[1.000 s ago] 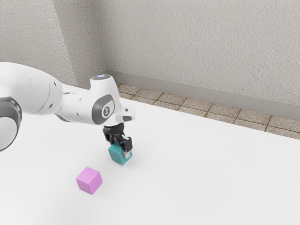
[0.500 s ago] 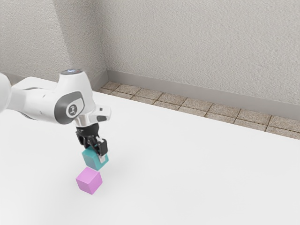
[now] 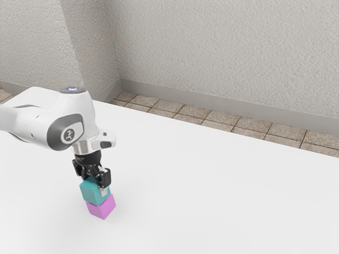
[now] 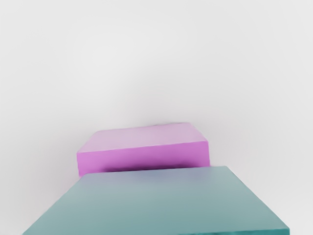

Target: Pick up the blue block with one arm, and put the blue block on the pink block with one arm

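Observation:
The teal-blue block sits right on top of the pink block near the front left of the white table in the exterior view. My black gripper comes down from above and is shut on the blue block, its fingers against two of its sides. In the wrist view the blue block looms large under my hand, with the pink block just beyond and below it. Whether the two blocks touch or a thin gap remains, I cannot tell.
A grey textured wall with a skirting board runs behind the table, above a strip of brown tiled floor. The white arm enters from the exterior view's left.
My arm has swung toward the exterior view's left and come down, carrying the blue block from beside the pink block to directly on top of it. The pink block has stayed put.

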